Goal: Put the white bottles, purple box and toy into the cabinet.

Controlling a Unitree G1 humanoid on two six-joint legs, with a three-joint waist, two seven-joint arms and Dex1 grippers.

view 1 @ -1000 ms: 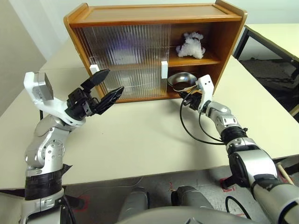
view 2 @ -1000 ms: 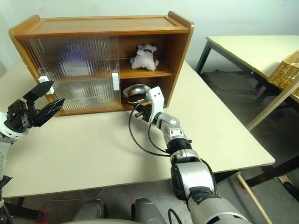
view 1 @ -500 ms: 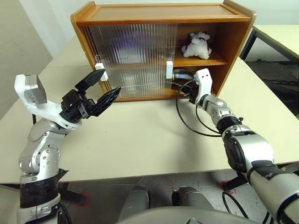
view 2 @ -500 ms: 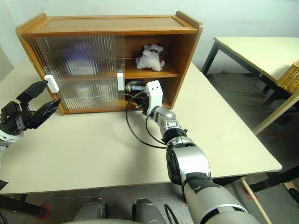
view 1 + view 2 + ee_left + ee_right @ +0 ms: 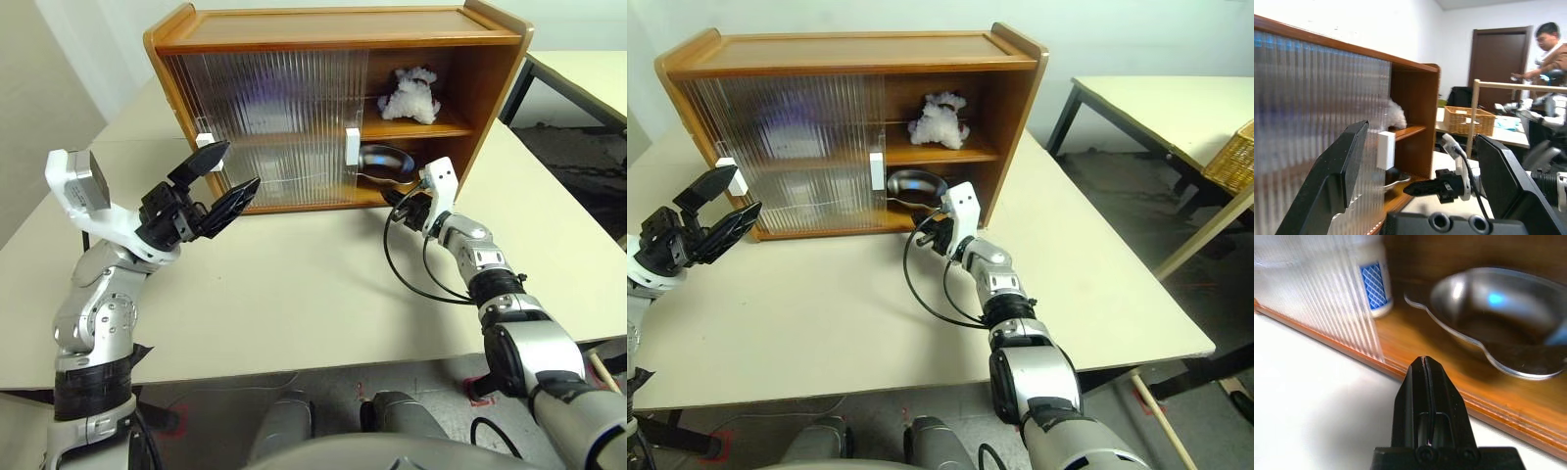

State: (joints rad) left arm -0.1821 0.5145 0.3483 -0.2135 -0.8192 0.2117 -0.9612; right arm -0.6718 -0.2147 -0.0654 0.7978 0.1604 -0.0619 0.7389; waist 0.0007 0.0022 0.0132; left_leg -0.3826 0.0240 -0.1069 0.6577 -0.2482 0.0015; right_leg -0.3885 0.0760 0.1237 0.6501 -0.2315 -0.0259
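Observation:
The cabinet (image 5: 343,24) stands at the back of the table, its ribbed doors slid across the left and middle and its right end open. On the upper shelf there sits the toy (image 5: 409,95). One white bottle (image 5: 1371,279) stands on the lower shelf behind the door's edge. The purple box is a faint lilac blur behind the ribbed door (image 5: 266,101). My right gripper (image 5: 400,203) is shut and empty, just outside the lower shelf's front lip. My left gripper (image 5: 235,166) hangs open and empty in front of the left door's white handle (image 5: 203,144).
A silver bowl (image 5: 387,160) lies on the lower shelf in the open end, right beyond my right gripper. A black cable (image 5: 411,269) hangs in a loop from the right arm's wrist, above the table. Another table with a wicker basket (image 5: 1229,147) stands to the right. A person (image 5: 1550,49) stands far off.
The head camera shifted. My shut right gripper reached to the lower shelf's opening by the bowl, then drew back a little. The left arm stayed put.

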